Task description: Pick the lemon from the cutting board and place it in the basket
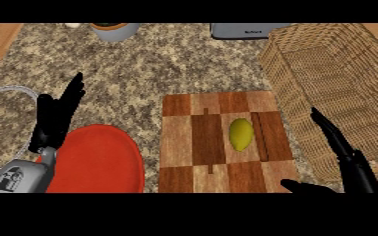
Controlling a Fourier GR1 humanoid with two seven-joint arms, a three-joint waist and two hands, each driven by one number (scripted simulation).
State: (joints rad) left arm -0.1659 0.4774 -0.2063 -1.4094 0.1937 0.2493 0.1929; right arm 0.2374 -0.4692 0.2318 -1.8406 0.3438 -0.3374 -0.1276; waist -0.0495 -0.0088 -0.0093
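Right hand [347, 162] open at lower right, fingers straight, nothing held. Lemon [241, 134] up and left of it on the board [177, 145], long axis running top to bottom (basket [325, 75] upper right). Left hand [59, 115] open at far left, well apart; right clearly nearer.

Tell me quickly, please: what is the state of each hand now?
Left hand: open, fingers straight, holding nothing, beside the red plate.
Right hand: open, holding nothing; the lemon lies untouched on the cutting board.
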